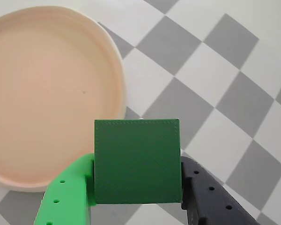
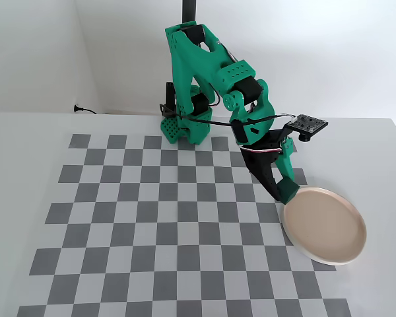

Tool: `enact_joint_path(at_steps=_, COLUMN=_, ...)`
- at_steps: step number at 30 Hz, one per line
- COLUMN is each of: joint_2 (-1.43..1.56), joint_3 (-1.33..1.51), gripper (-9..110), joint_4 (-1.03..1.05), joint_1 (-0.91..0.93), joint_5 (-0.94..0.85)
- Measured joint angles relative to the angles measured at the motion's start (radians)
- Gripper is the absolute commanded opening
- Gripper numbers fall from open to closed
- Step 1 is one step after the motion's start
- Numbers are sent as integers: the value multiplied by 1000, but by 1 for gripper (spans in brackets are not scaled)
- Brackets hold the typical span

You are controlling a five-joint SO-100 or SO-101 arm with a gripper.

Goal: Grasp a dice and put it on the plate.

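Observation:
The dice (image 1: 136, 161), a plain dark green cube, fills the lower middle of the wrist view. My gripper (image 1: 136, 163) is shut on it, the bright green finger (image 1: 68, 192) on its left face and the black finger (image 1: 206, 197) on its right. The pale pinkish plate (image 1: 47, 93) lies to the left, and its rim passes just behind the cube's upper left corner. In the fixed view the gripper (image 2: 285, 192) hangs low at the left rim of the plate (image 2: 327, 228); the dice can be made out there among the fingers.
A grey and white checkerboard mat (image 2: 158, 231) covers the white table. The arm's green base (image 2: 181, 129) stands at the mat's far edge. The plate lies at the mat's right edge. A black camera mount (image 2: 307, 123) juts from the wrist.

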Motion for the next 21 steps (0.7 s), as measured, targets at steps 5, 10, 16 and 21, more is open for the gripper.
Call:
enact_joint_path(at_steps=5, joint_2=-163, joint_3=-107, gripper=-4, joint_4=-18, joint_1=-63, joint_5=0)
enact_joint_path(at_steps=10, joint_2=-360, joint_3=-275, gripper=-4, joint_4=-18, joint_1=-112, joint_5=0)
enact_joint_path(at_steps=16, joint_2=-620, joint_3=-548, gripper=-4, joint_4=46, joint_1=-172, joint_5=37)
enact_joint_path(at_steps=21, joint_2=-854, joint_3=-804, gripper=-4, joint_4=138, joint_1=-216, joint_5=72)
